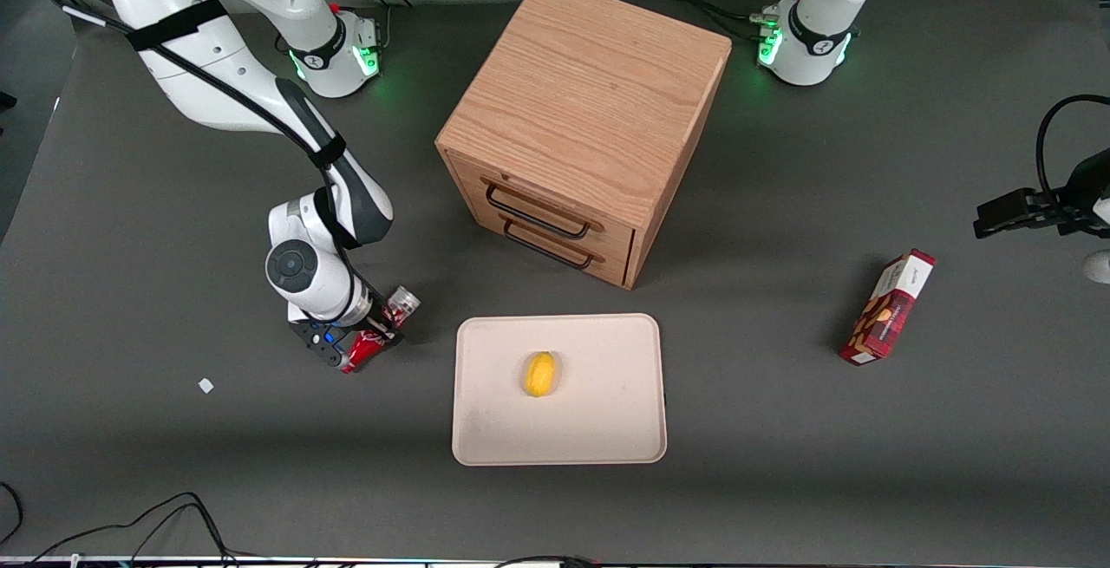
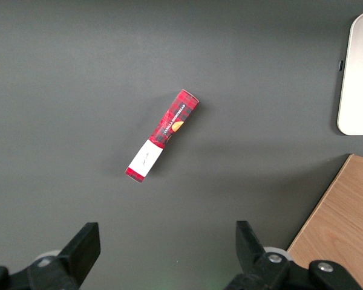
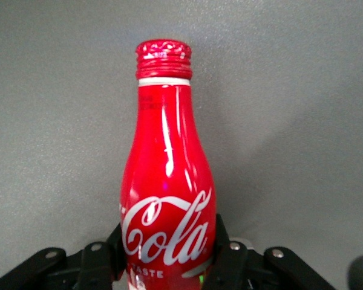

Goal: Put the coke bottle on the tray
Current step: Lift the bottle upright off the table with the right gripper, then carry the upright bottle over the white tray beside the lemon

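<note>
The pincer (image 1: 368, 338) is clenched on the coke bottle's (image 3: 168, 181) lower body, holding it lying low over the tabletop (image 1: 130, 429) beside the tray (image 1: 486, 438), so the carry runs sideways toward the parked arm's end.

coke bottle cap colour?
Red, matching the coke bottle in the gripper; right wrist view shows it best.

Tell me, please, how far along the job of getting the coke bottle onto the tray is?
Done: the gripper is shut on the coke bottle, fingers on either side of its body. In hand: the bottle sits beside the tray, toward the working arm's end. Left: carrying it onto the tray, which holds only a yellow fruit.
</note>
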